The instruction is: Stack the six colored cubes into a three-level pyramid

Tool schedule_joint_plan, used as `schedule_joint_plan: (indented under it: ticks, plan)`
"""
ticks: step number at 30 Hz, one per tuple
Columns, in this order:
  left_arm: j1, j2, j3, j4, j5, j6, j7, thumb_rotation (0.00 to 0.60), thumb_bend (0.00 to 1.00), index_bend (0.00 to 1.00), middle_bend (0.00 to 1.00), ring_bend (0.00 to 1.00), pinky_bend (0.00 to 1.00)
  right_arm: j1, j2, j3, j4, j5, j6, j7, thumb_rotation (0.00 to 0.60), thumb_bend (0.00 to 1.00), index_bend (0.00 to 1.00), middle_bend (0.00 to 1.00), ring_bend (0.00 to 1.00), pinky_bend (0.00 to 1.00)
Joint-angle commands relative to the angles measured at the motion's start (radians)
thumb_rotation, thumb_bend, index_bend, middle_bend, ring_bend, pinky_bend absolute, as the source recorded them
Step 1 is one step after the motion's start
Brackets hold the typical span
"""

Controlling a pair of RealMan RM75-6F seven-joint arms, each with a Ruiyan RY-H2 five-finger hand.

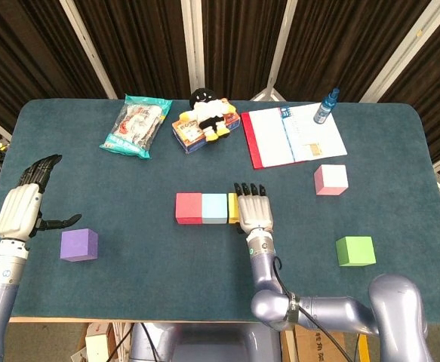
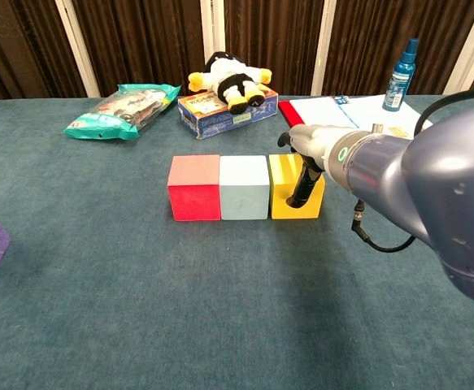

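Three cubes sit in a row near the middle of the blue-carpeted counter point(image 1: 129, 264), faces touching: a red cube point(image 2: 194, 188) on the left, a light blue cube point(image 2: 244, 187) in the middle and a yellow cube point(image 2: 292, 188) on the right. The right hand point(image 1: 255, 208) lies over the top of the yellow cube with its fingers point(image 1: 248, 189) stretched flat toward the far side, and in the chest view a dark thumb runs down the cube's near face, as the hand lets go of the yellow cube.

The other three cubes lie singly. A purple cube point(image 1: 79, 244) sits near the left edge, a pink cube point(image 1: 330, 179) lies right of the row, and a green cube point(image 1: 355, 250) lies nearer and further right.

The left hand point(image 1: 22, 207) hangs at the left edge of the counter, just far-left of the purple cube, fingers spread and holding nothing.

Along the far side lie a snack bag point(image 1: 133, 125), a plush toy point(image 1: 206, 111) on a small box point(image 1: 190, 136), an open notebook point(image 1: 293, 136) and a blue spray bottle point(image 1: 326, 105).
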Motion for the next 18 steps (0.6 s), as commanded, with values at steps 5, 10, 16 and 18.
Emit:
schedule_joint_plan:
  ticks: [5, 10, 16, 18]
  plan:
    - [0.001, 0.001, 0.0, 0.0, 0.003, 0.001, -0.002, 0.6, 0.05, 0.0, 0.04, 0.0, 0.0, -0.011, 0.015, -0.01, -0.045, -0.025, 0.016, 0.012, 0.6, 0.34, 0.0, 0.04, 0.0, 0.0]
    - [0.002, 0.003, -0.001, -0.002, 0.008, 0.004, -0.005, 0.6, 0.05, 0.0, 0.04, 0.0, 0.0, -0.034, 0.041, -0.027, -0.106, -0.045, 0.04, 0.023, 0.6, 0.34, 0.0, 0.04, 0.0, 0.0]
    - [0.005, 0.006, 0.001, -0.011, 0.02, 0.011, -0.004, 0.6, 0.05, 0.0, 0.04, 0.0, 0.0, -0.073, 0.088, -0.046, -0.181, -0.067, 0.063, 0.052, 0.6, 0.34, 0.0, 0.04, 0.0, 0.0]
    - [0.006, 0.006, 0.001, -0.013, 0.023, 0.014, -0.003, 0.6, 0.05, 0.0, 0.04, 0.0, 0.0, -0.086, 0.102, -0.047, -0.203, -0.075, 0.068, 0.066, 0.6, 0.34, 0.0, 0.04, 0.0, 0.0]
